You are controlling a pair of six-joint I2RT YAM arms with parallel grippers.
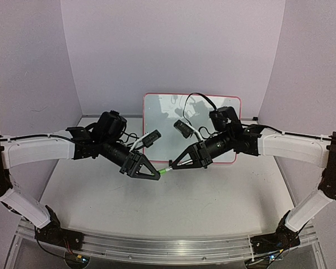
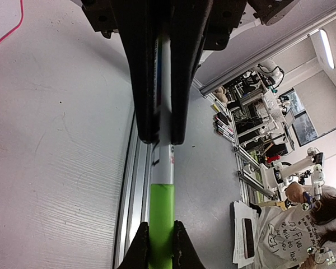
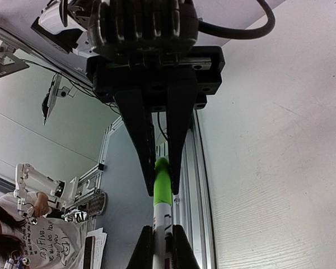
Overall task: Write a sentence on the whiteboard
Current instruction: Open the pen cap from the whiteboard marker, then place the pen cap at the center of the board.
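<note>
Grey table (image 1: 213, 196): an aluminium rail (image 1: 168, 245) lines its near edge, lilac walls (image 1: 173, 50) close its far side, and someone in a lettered white T-shirt (image 2: 291, 238) is beyond it.

The top camera looks down from 6 o'clock, above and behind the arm bases (image 1: 59, 233). The two wrist cameras face each other at close range. All three views share the green-capped marker (image 2: 161, 207).

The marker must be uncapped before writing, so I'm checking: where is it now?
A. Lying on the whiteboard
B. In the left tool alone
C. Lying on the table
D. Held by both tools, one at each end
D: the left tool grips the marker by its green cap, and the right tool grips its white barrel.
</note>
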